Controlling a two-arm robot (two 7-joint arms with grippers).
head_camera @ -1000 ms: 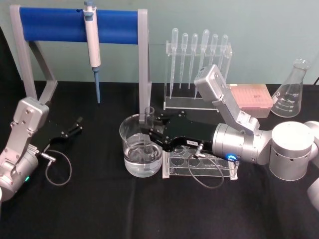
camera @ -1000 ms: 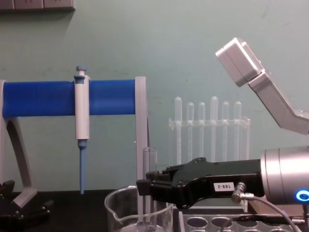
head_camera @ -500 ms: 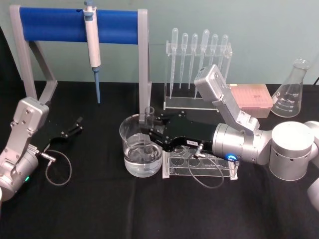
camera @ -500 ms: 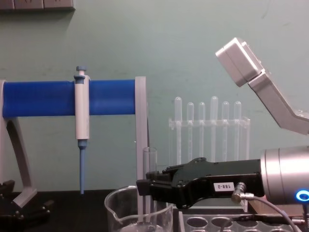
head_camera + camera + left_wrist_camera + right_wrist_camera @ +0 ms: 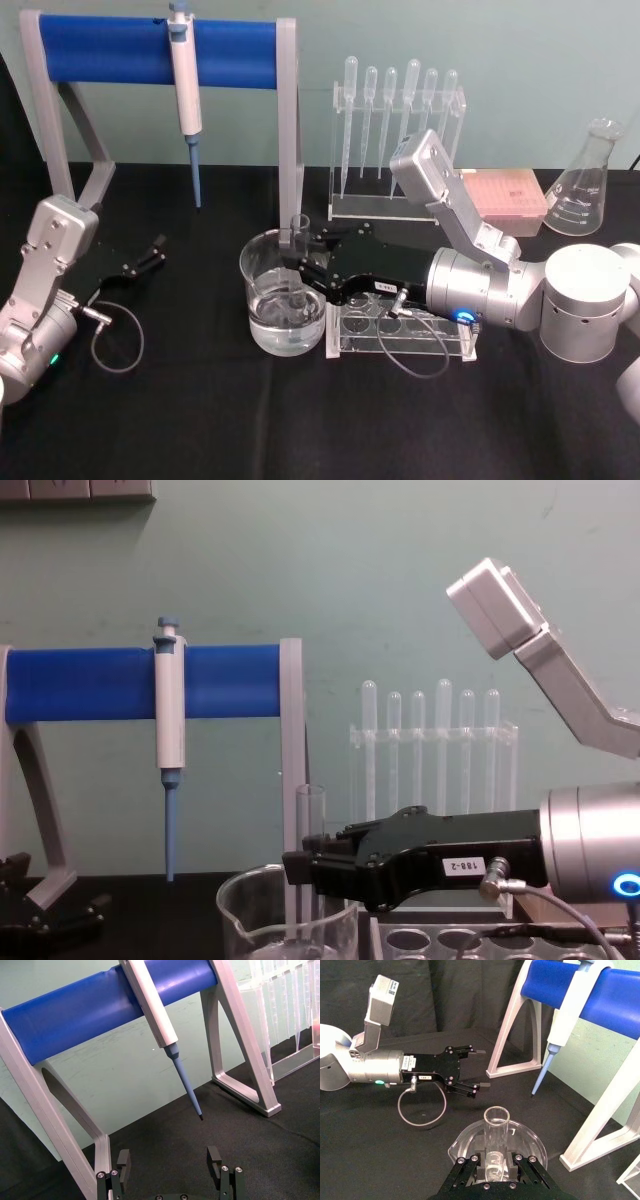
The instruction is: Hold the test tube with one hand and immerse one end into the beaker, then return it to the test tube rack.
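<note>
Holding the test tube (image 5: pixel 297 240) upright in my right claw (image 5: pixel 297 268) at the moment. The claw is clamped on the glass a bit below the rimmed mouth, one finger on each side, and my right wrist view shows the open mouth poking up above the fingers (image 5: pixel 470 1166). The tube's round end is down inside the beaker (image 5: pixel 255 285), which sits on the black tabletop (image 5: pixel 200 420) about mid-scene. There's clear liquid in the bottom part of the beaker and the tube's tip looks to be at about that level, but I honestly can't tell how deep it dips. From the chest view the tube (image 5: pixel 311 815) stands straight, with the mouth above the beaker's rim (image 5: pixel 240 885).

The clear test tube rack (image 5: pixel 440 345) lies just right of the beaker, under my right forearm, and the round holes I can see have nothing in them.

My left claw (image 5: pixel 155 250) is parked well off to the left, low over the tabletop, fingers spread wide with nothing between them. It points toward the grey stand with the blue bar (image 5: pixel 120 50), where the white-and-blue pipettor (image 5: pixel 185 80) hangs tip down.

Far side behind the rack: a clear holder of bulb-topped pipettes (image 5: pixel 400 100), a pink box (image 5: pixel 505 195) and a conical flask (image 5: pixel 585 185) out on the far right.
</note>
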